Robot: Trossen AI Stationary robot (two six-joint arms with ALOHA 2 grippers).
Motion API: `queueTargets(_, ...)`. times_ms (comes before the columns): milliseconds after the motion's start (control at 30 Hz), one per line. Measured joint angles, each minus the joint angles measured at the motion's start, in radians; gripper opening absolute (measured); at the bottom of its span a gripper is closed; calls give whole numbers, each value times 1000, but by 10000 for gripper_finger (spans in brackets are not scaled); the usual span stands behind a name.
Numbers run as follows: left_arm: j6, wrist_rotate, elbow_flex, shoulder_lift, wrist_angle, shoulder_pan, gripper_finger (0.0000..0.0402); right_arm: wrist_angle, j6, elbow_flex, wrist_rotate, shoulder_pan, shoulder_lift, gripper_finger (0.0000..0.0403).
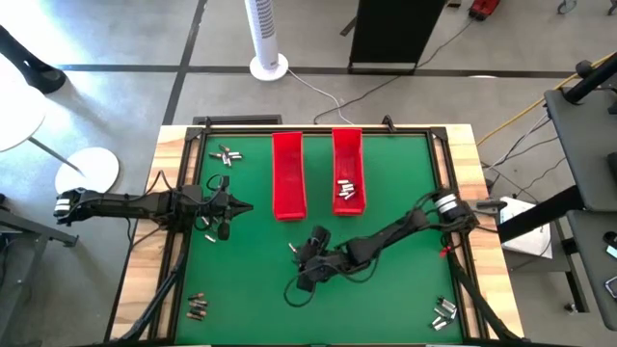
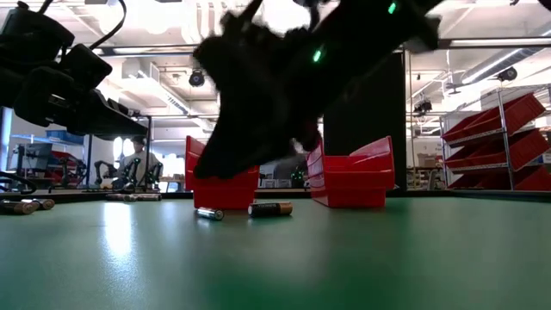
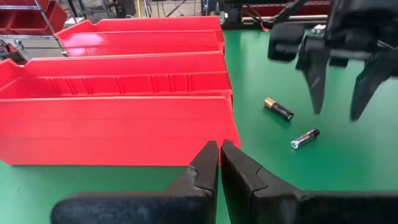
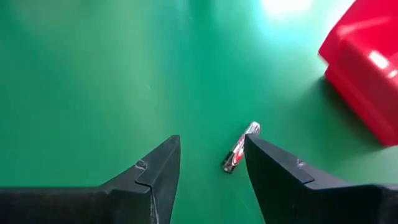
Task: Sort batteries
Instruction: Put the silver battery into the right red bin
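Green mat under the right gripper (image 4: 211, 165), fingers spread, empty, just over 1 silvery battery (image 4: 239, 148).

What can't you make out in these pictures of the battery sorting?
- High view: the batteries in the right tray are too small to tell their types.
- Low view: the right gripper is a blur; the tray contents hide behind the walls.
- Left wrist view: the near tray's inside is hidden by its wall.

The red trays (image 3: 124, 118) looked like glossy moulded plastic. The table's green mat (image 1: 386, 289) was smooth with a soft sheen, bordered by pale wood (image 1: 482, 251). The batteries (image 3: 305, 138) showed shiny metallic wrap. The right gripper's fingers (image 4: 280, 180) looked matt black plastic.
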Motion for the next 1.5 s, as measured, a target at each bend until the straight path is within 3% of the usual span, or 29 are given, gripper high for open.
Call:
queueTargets(167, 0, 0, 0, 0, 0, 0, 0, 1, 36, 29, 49, -19, 46, 158)
queueTargets(533, 0, 0, 0, 0, 0, 0, 0, -4, 83, 31, 40, -40, 80, 129)
queueTargets(767, 0, 0, 0, 0, 0, 0, 0, -8, 52, 31, -95, -38, 80, 97)
queueTargets(1133, 0, 0, 0, 0, 0, 0, 0, -29, -27, 32, -161, -14, 78, 28)
queueTargets(1500, 0, 0, 0, 0, 0, 0, 0, -50, -76, 51, -201, 9, 77, 27)
